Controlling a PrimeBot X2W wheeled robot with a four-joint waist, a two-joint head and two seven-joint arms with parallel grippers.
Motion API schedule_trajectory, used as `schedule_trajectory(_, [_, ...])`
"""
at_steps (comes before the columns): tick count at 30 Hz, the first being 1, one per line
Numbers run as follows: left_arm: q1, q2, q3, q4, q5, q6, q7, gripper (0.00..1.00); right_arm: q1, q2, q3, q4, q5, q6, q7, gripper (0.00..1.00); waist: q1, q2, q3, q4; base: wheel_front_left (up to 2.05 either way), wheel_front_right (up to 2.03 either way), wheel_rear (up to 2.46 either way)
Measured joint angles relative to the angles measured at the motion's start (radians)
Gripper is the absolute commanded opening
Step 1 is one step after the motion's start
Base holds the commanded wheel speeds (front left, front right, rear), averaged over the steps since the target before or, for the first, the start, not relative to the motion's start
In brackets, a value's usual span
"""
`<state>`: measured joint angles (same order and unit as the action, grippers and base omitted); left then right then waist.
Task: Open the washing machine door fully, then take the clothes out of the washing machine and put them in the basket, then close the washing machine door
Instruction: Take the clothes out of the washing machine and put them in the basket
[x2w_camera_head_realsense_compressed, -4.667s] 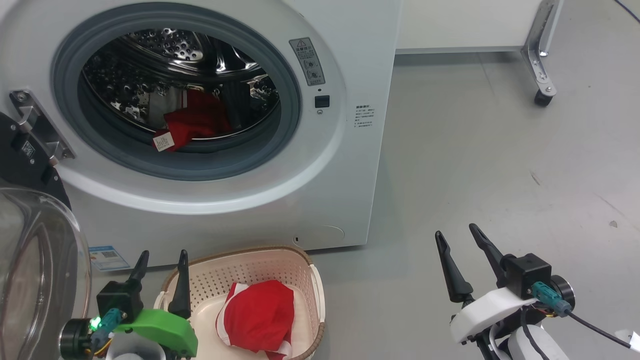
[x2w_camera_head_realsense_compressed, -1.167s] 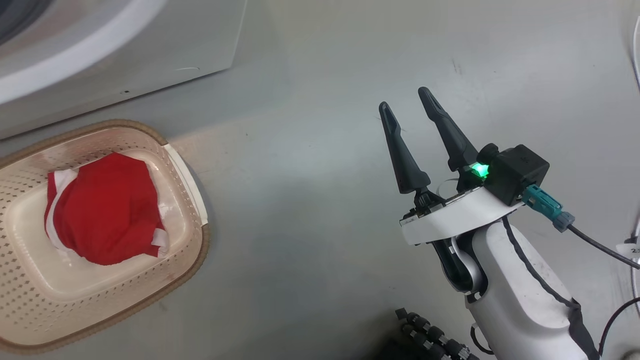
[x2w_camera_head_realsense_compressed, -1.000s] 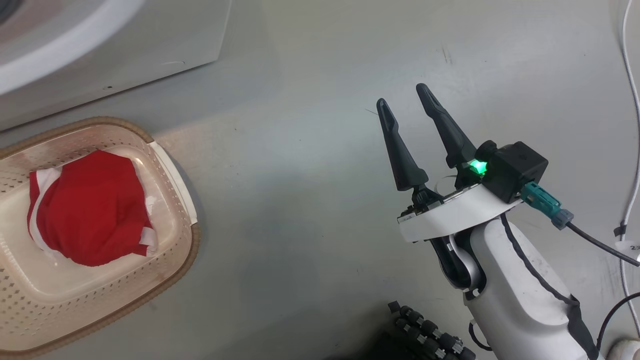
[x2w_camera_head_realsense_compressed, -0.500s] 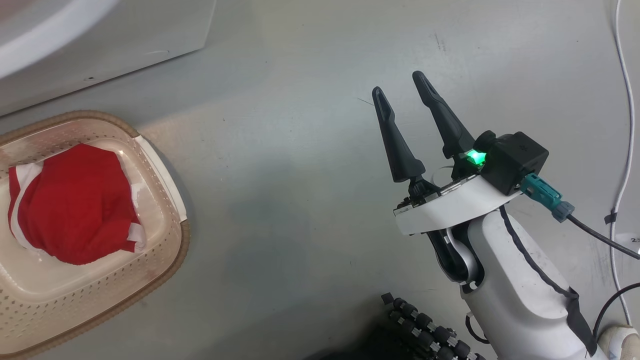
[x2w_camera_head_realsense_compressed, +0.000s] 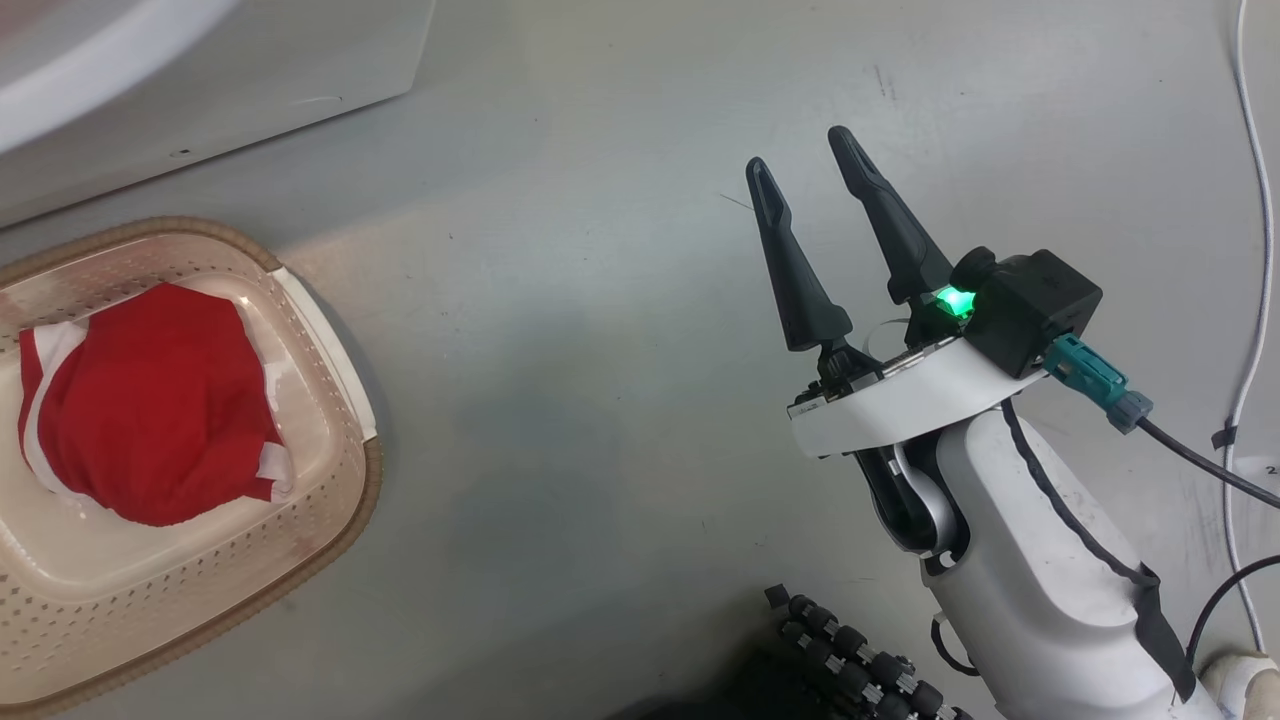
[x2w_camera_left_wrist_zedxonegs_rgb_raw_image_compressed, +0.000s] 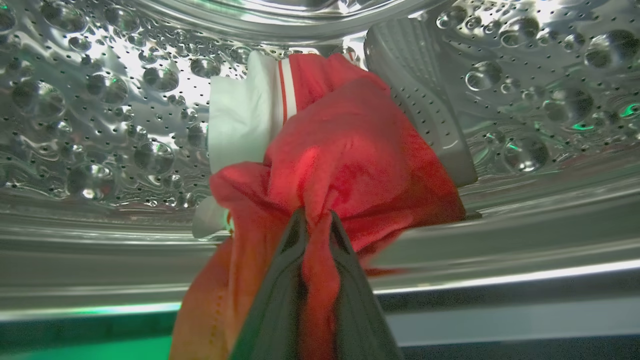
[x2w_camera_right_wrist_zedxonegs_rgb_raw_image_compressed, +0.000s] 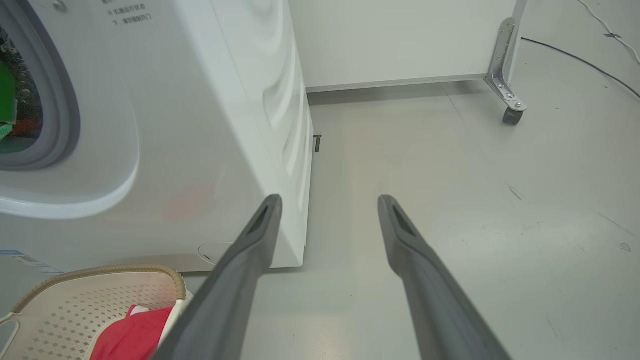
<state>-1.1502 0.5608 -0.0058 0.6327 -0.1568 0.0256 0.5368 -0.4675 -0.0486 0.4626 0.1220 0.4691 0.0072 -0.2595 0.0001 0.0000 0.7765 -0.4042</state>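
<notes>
Our right tool (x2w_camera_head_realsense_compressed: 797, 150), jaws apart over grey floor (x2w_camera_head_realsense_compressed: 560, 350), cream perforated plastic basket (x2w_camera_head_realsense_compressed: 355, 510) at our left, red white-trimmed fabric garment (x2w_camera_head_realsense_compressed: 150, 420) inside, white washing machine (x2w_camera_head_realsense_compressed: 250, 60) corner beyond.

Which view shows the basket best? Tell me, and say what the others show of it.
The head view: it looks down into the basket, showing most of its rim, the perforated walls and the red garment inside. The right wrist view catches one corner at lower left. The left wrist view faces the drum.
</notes>
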Motion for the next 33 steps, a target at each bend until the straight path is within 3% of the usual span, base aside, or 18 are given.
schedule_trajectory(14, [0.018,-0.091,0.002,-0.038,-0.037,0.009,-0.174,0.00,-0.001,-0.001,-0.007,0.023,-0.031,-0.001,0.000,1.00,0.0000,0.0000,-0.048,0.030,0.00,0.00,0.00])
schedule_trajectory(33, [0.282,-0.283,0.000,-0.131,-0.104,0.009,-0.498,0.00,0.021,-0.002,-0.052,0.115,-0.145,0.004,0.000,1.00,-0.0001,0.0000,-0.182,0.141,0.00,0.00,0.00])
